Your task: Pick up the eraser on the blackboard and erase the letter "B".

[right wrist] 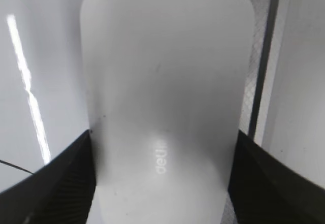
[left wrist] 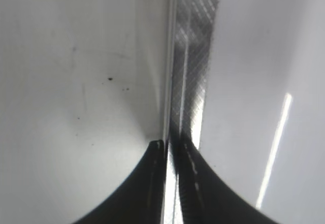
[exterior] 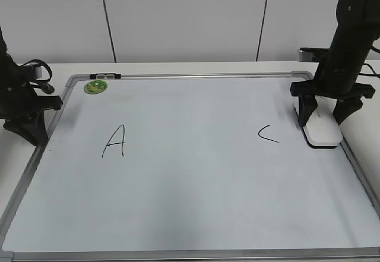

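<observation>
The white eraser lies flat on the blackboard at its right edge, just right of the letter "C". My right gripper stands over it, a finger pressed to each long side. In the right wrist view the eraser fills the gap between the fingers of the right gripper. The letter "A" is at the left. No letter "B" shows; the board between "A" and "C" is bare. My left gripper is shut and empty at the board's left frame.
A small round green magnet sits at the board's far left corner. A thin dark marker-like piece lies on the top frame. The board's grey frame runs close beside the eraser. A white wall stands behind the table.
</observation>
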